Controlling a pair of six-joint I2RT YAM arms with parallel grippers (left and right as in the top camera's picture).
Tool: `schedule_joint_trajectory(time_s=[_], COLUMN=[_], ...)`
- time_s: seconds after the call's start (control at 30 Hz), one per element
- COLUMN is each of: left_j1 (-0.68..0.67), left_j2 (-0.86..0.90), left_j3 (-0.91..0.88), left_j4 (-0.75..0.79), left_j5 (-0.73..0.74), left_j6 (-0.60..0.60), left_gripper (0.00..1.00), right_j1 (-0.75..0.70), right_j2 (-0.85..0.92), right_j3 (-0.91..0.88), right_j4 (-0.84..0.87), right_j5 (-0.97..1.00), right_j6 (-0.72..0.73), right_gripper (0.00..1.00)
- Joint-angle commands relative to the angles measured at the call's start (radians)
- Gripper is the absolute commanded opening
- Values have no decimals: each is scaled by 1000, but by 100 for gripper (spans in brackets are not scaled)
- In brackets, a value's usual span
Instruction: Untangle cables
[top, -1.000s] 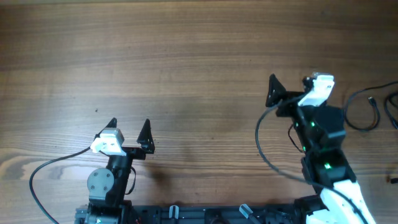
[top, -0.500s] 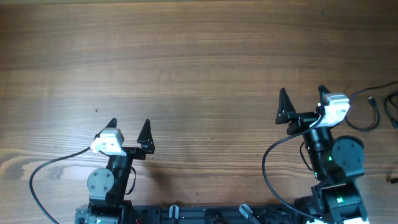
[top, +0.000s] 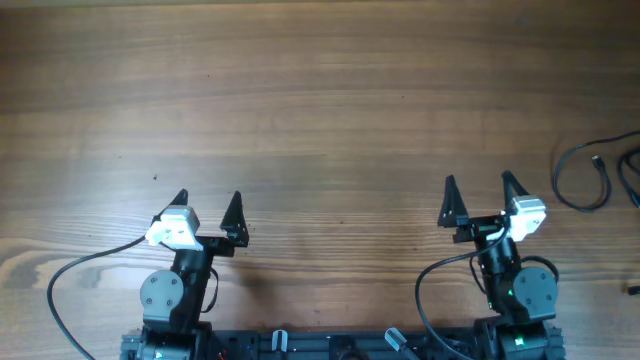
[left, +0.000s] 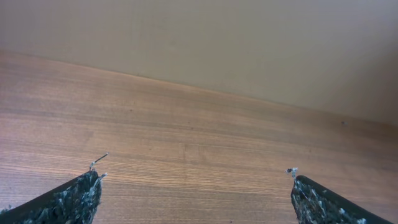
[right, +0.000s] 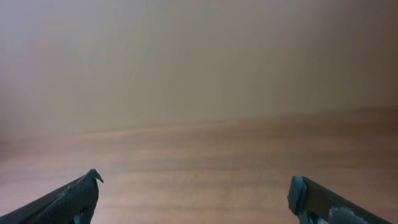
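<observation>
The cables (top: 590, 178) are thin black cords lying as loose loops at the table's right edge in the overhead view; part runs out of frame. A small plug end shows inside one loop. My right gripper (top: 481, 199) is open and empty, near the table's front, well left of the cables. My left gripper (top: 207, 207) is open and empty at the front left. Both wrist views show only spread fingertips, left (left: 196, 186) and right (right: 196, 190), over bare wood; no cable is in them.
The wooden table (top: 300, 110) fills the view. Thick black arm cables (top: 70, 275) loop beside each arm base at the front edge. A small dark bit (top: 632, 289) lies at the right edge.
My right arm has pulled back from beside the cables toward the table's front, ending at its base with the gripper open. The left arm has not moved.
</observation>
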Motion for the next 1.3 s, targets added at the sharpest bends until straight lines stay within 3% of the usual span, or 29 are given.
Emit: schedule_joint_trajectory(time_s=[0.0, 0.13, 0.57, 1.27], left_j1=[8, 8, 8, 8], left_j2=[-10, -10, -10, -10], left_j3=[-5, -5, -5, -5], left_j4=[-5, -5, -5, -5], left_j5=[-10, -10, -10, -10], left_j6=[-6, -6, -6, -6], left_gripper=[100, 100, 100, 100], right_j1=[-34, -83, -89, -103], right_j2=[-66, -140, -141, -141], right_j3=[-1, -1, -1, -1], right_j4=[-61, -193, -194, -194], right_j5=[-6, -8, -6, -1], right_j6=[20, 6, -193, -187], right_gripper=[100, 100, 100, 100])
